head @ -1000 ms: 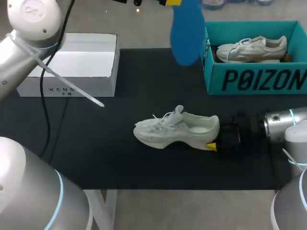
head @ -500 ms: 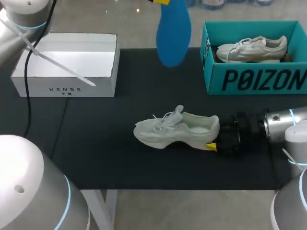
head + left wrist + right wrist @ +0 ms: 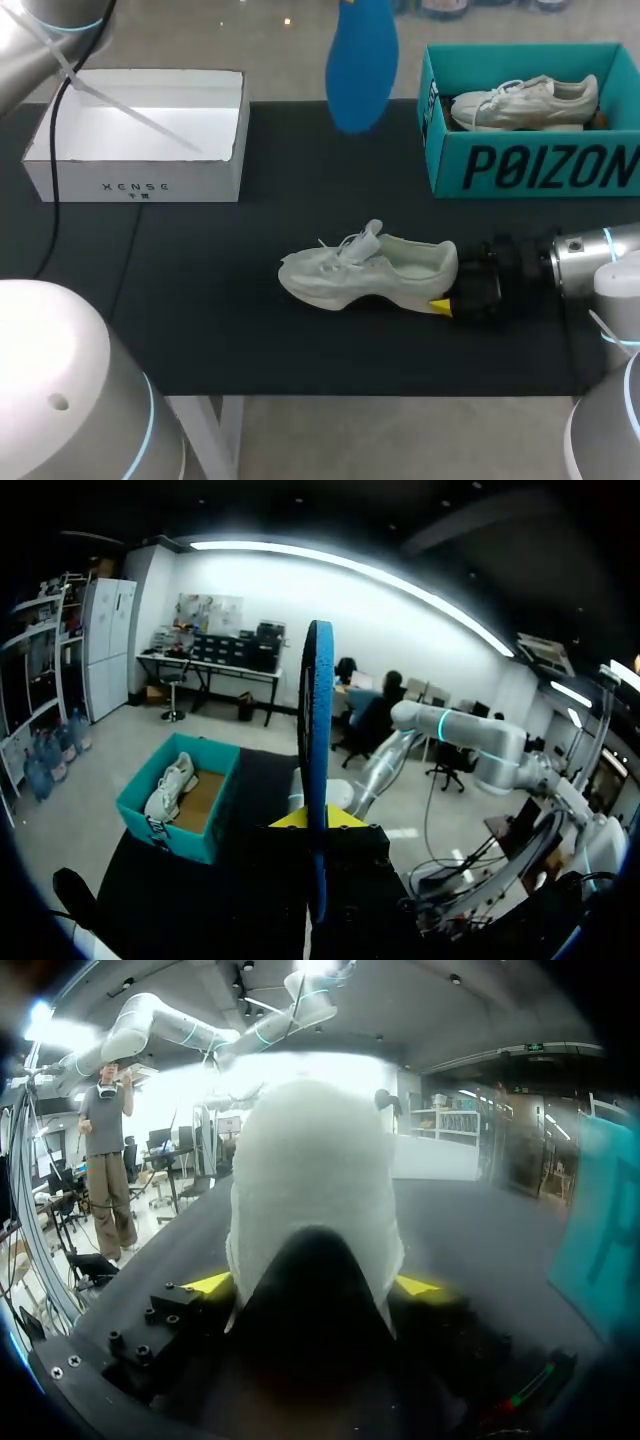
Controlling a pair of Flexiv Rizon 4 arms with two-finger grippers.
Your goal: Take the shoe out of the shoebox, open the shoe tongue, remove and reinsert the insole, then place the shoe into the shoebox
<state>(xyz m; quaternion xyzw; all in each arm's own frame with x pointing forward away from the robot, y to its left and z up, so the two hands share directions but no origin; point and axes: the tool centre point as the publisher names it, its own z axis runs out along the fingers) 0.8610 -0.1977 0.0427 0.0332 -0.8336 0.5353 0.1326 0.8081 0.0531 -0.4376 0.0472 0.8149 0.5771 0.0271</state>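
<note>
A white shoe lies on the black mat, toe to the left. My right gripper is at its heel. In the right wrist view the heel fills the space between the yellow fingertips, which press on both of its sides. High over the table's far edge hangs a blue insole. My left gripper is shut on it, and the insole stands edge-on. In the head view that gripper is mostly hidden above the insole.
A teal shoebox at the back right holds a second white shoe; it also shows in the left wrist view as the teal shoebox. An open white box stands at the back left. My left arm fills the near left corner.
The insole has shifted a little to the left. My left arm's upper links have swung up in the top left corner. The shoe and the right arm have stayed put.
</note>
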